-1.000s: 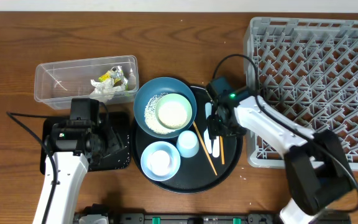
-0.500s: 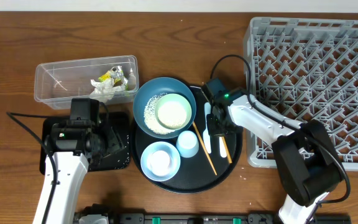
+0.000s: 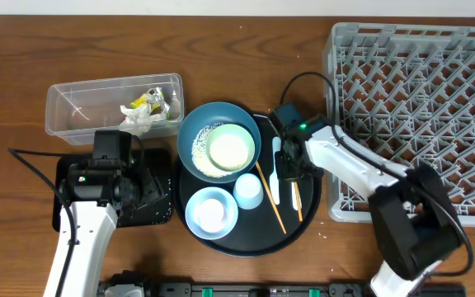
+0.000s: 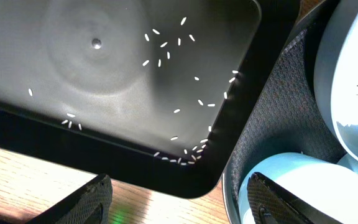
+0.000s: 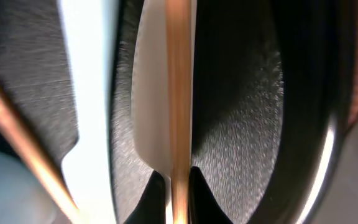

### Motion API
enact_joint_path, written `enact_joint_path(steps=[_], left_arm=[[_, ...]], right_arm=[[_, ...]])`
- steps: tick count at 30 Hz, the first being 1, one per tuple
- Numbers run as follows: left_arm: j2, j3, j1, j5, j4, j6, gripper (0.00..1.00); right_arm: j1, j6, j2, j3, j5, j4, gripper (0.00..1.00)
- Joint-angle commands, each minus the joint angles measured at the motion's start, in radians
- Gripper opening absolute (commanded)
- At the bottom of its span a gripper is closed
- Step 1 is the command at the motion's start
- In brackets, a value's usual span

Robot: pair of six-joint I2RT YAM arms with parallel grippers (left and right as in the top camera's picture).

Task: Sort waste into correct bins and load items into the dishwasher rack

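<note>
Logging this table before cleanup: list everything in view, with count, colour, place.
dishwasher rack: one, grey, right side
clear tub: one, transparent, upper left
napkins: count unclear, white, clear tub
wrapper: one, yellow-green, clear tub
flat tray: one, black, lower left
rice grains: many, white, flat tray, big bowl
round tray: one, black, centre
big bowl: one, dark blue, round tray
green bowl: one, pale, inside big bowl
blue bowl: one, light, round tray front
cup: one, pale blue, round tray
utensils: two, white, round tray
chopsticks: two, wooden, round tray
left gripper: open, above flat tray
right gripper: shut on one of the chopsticks
</note>
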Motion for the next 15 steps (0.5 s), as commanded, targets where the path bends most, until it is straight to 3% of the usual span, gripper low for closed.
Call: enact_joint_path(steps=[1,15], left_arm=[[-0.002,0.018,-0.001,-0.012,-0.002,-0.002,0.71],[-0.002,0.018,-0.001,-0.012,-0.001,-0.002,0.71]], right_arm=[[-0.008,0.005,-0.080,0.020,0.003,0.000,0.01],[-0.034,-0.018,-0.205,0.021,-0.003,-0.092,0.01]])
